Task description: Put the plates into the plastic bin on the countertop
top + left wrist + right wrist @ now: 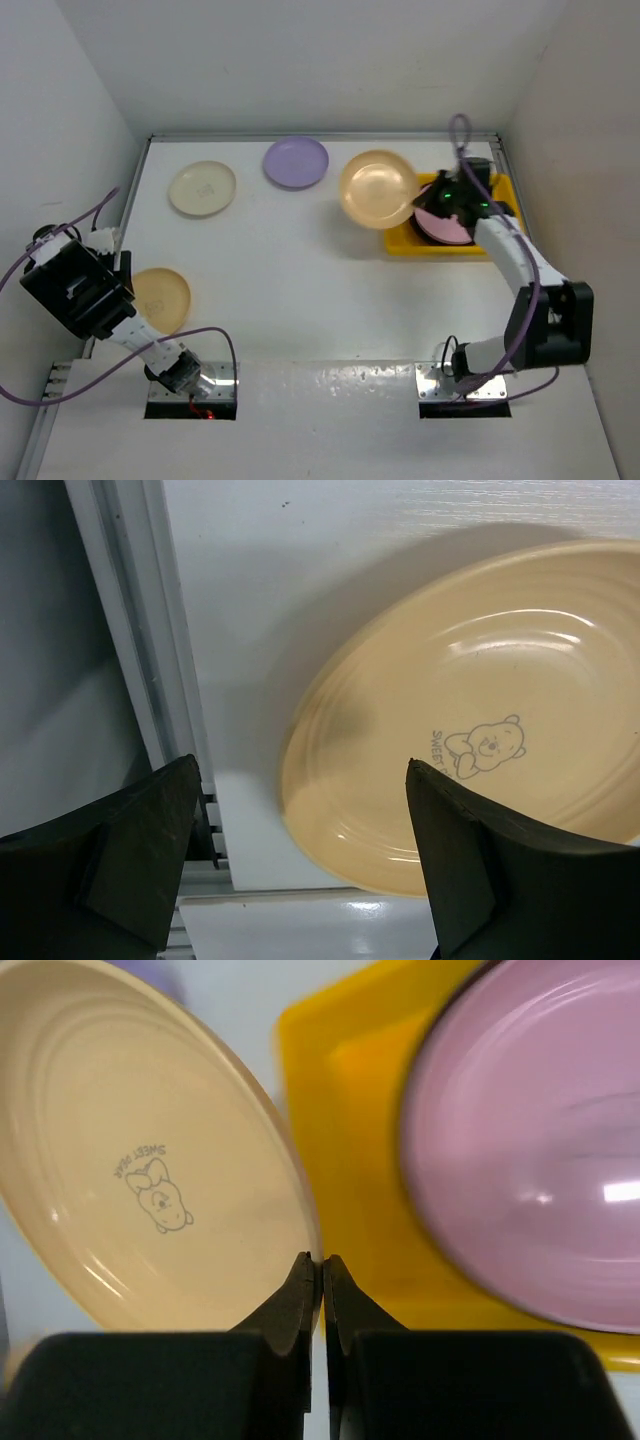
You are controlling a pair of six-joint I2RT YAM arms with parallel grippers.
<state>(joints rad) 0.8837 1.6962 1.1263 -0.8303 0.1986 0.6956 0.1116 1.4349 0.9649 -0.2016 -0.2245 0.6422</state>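
My right gripper is shut on the rim of a pale orange plate, held tilted over the left edge of the yellow plastic bin. In the right wrist view the gripper pinches the plate's rim beside the bin. A pink plate lies in the bin, also seen in the right wrist view. My left gripper is open above the near edge of another pale orange plate on the countertop; this plate is at the left. A cream plate and a lilac plate lie at the back.
White walls enclose the countertop on the left, back and right. A metal rail runs along the countertop's left edge close to my left gripper. Purple cables trail from both arms.
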